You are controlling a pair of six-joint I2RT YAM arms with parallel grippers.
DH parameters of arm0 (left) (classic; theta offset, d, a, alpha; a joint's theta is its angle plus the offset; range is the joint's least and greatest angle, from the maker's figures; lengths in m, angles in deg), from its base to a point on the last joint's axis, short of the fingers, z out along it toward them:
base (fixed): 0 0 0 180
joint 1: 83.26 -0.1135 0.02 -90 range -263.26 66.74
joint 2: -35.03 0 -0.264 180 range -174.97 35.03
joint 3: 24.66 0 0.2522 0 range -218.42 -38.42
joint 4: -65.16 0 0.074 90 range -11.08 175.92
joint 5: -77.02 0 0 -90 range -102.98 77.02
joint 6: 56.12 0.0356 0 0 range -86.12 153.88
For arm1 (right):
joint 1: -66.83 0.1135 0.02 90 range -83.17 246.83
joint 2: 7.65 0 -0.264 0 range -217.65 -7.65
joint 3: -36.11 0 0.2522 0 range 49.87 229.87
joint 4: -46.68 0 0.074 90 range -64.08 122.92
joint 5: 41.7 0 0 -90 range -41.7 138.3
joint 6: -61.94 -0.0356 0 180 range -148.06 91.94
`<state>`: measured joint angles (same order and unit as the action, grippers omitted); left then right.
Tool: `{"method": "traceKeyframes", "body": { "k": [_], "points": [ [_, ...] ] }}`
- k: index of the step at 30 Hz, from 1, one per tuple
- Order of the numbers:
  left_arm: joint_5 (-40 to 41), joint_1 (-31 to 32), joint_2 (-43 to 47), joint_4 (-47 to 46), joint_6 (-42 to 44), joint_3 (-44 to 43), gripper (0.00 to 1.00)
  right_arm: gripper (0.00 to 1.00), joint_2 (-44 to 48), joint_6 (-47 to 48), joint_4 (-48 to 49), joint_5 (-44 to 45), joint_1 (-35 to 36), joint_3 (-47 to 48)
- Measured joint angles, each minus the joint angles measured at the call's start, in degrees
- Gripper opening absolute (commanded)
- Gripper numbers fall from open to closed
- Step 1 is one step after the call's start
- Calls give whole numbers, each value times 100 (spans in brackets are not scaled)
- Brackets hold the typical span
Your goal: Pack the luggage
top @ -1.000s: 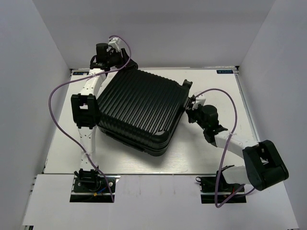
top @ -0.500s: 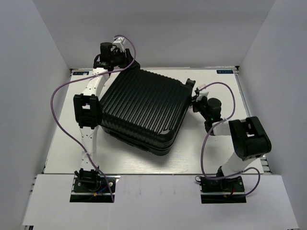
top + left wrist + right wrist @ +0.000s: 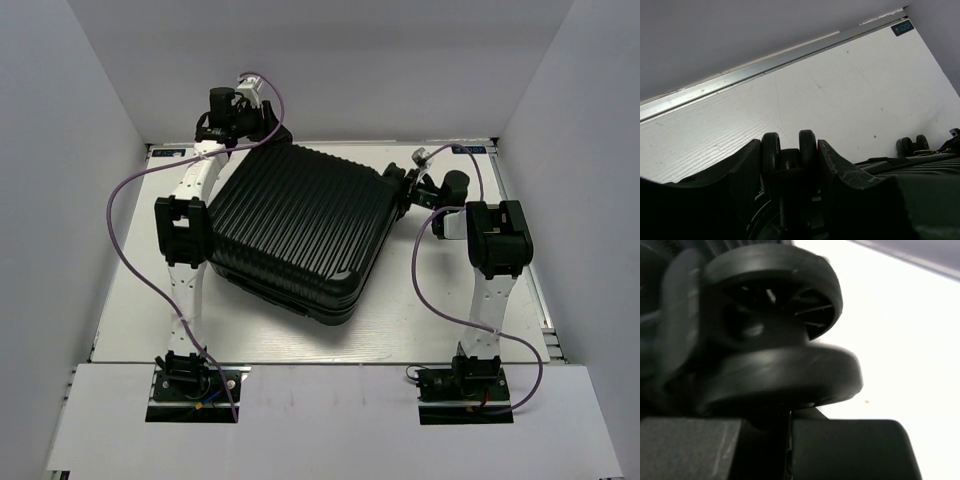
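Luggage [image 3: 295, 235] lay shut. My left claw [image 3: 790, 152] clamped its left wheel [image 3: 807, 147]. My right claw [image 3: 790, 427], closed empty, sat against the right wheel [image 3: 775, 295]. Step judged: repositioning the case. Next: opening both claws to grip the wheels.

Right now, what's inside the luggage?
Can't tell. The luggage lies closed on the white table, ribbed shell up; only its outer shell and wheels show. Any contents are covered.
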<state>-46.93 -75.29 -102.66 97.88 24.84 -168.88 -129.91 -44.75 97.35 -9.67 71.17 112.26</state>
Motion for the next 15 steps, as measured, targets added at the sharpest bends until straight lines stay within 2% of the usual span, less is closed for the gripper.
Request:
{"method": "traceKeyframes", "body": {
  "k": [3,7,11,15],
  "points": [
    [-140,0,-114,-20,-118,-149,0,0,-44,-358,146,-323,20,-13],
    [-343,4,-170,-68,-179,-205,0,0,37,-682,378,-339,122,-302],
    [-424,26,-177,-125,-175,-201,0,0,164,-756,557,15,302,-619],
    [-409,31,-122,-358,-118,-42,0,0,330,-675,717,761,459,-975]
  ]
}}
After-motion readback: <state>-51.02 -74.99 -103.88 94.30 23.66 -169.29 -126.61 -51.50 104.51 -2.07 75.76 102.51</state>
